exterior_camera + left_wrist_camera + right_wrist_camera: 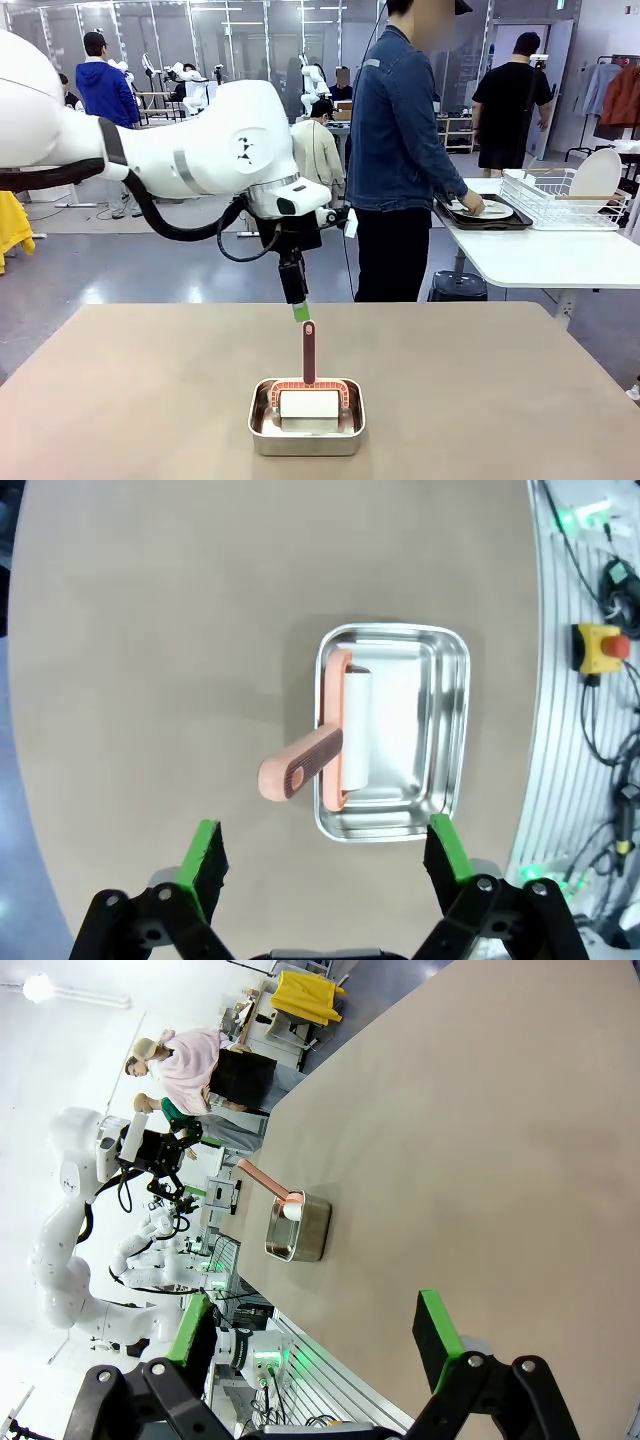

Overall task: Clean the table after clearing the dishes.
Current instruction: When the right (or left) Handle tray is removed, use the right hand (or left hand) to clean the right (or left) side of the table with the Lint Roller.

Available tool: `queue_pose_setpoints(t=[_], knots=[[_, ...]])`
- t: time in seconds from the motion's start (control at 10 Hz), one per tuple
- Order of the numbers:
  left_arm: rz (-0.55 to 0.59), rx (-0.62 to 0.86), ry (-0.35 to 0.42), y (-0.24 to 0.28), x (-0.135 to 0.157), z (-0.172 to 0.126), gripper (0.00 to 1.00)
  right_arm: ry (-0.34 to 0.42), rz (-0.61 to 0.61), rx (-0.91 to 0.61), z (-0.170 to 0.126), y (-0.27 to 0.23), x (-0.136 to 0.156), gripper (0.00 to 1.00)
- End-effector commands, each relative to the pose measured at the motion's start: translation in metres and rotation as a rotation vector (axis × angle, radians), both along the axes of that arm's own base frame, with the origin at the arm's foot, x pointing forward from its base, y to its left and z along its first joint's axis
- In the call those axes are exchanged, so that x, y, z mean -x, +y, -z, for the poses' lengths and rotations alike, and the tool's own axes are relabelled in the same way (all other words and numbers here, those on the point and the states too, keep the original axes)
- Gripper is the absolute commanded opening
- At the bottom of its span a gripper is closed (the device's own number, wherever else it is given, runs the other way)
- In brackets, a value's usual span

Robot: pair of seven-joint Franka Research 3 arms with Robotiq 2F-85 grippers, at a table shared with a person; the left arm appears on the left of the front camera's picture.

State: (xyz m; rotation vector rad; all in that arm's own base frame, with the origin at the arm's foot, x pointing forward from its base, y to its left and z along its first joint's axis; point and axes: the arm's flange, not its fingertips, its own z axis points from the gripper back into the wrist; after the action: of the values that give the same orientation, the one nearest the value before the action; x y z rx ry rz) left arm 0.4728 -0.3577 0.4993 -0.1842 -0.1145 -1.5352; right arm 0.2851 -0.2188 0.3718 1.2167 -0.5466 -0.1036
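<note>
The brown table (140, 400) holds a small steel pan (306, 428) near its front middle. In the pan lies a lint roller (309, 352) with a white roll and a salmon-pink handle that sticks up. My left gripper (300, 312) hangs open, pointing down just above the handle's tip and not touching it. In the left wrist view the handle (300, 761) lies ahead of the open left gripper (325, 858). My right gripper (312, 1340) is open and empty, well away from the pan (298, 1228). A white plate on a dark tray (489, 212) sits on a white side table, a person's hand on it.
A person in a denim jacket stands at the white side table (540, 260) at the back right. A white dish rack (565, 198) with a plate stands on it. Beyond the near table edge run aluminium rails and cables with a yellow stop button (598, 646).
</note>
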Motion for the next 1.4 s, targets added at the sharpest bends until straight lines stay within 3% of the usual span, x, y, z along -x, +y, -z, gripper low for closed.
queue_pose_setpoints(t=[0.0,0.5,0.8,1.3], knots=[[-0.015,-0.072,0.030,-0.016,-0.011,0.001,1.00,-0.019,-0.009,0.004,0.000,0.000,0.003,1.00],[0.015,-0.100,0.106,-0.025,-0.039,0.041,1.00,-0.019,-0.009,0.004,0.000,0.000,0.003,1.00],[0.041,-0.120,0.190,-0.029,-0.042,0.068,1.00,-0.019,-0.009,0.004,0.000,0.000,0.003,1.00],[0.031,-0.152,0.232,-0.028,-0.045,0.087,1.00,-0.019,-0.009,0.004,0.000,0.000,0.003,1.00]])
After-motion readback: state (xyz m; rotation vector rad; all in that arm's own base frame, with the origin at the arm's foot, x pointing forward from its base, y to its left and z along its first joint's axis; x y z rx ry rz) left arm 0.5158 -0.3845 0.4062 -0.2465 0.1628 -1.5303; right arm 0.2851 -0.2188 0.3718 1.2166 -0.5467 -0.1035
